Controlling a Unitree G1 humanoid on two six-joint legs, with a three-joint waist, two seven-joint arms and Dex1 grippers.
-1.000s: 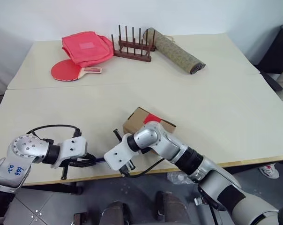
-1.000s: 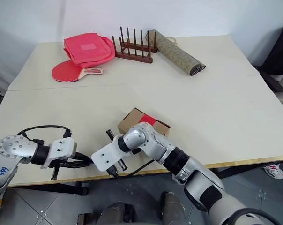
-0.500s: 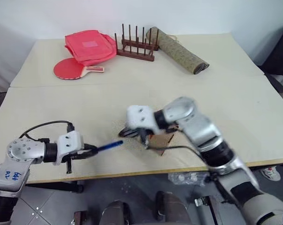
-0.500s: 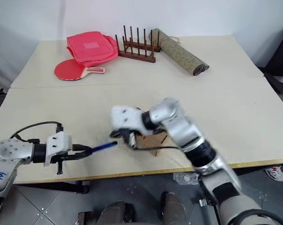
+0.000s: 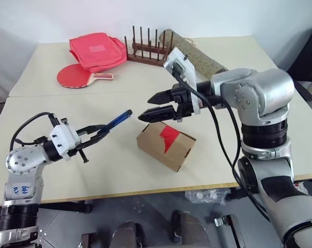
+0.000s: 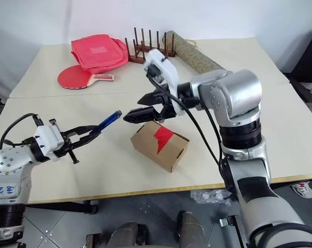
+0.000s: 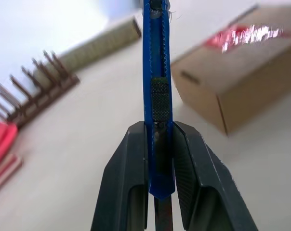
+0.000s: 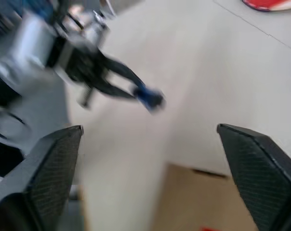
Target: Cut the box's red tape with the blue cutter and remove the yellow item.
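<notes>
Resting unheld on our table [image 5: 259,129], the box [image 5: 166,144] could slide once the blade presses the red tape [image 5: 169,138], since our right gripper [image 5: 157,105] hangs spread wide above it. Our left gripper [image 5: 96,133] clamps the blue cutter [image 5: 117,120]; its blade length seems unclear.

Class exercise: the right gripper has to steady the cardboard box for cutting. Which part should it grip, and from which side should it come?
Probably from above, the open right gripper closing across the box at its narrow width near the end facing the table edge. That leaves the red tape exposed to the blue cutter held by the left gripper.
</notes>
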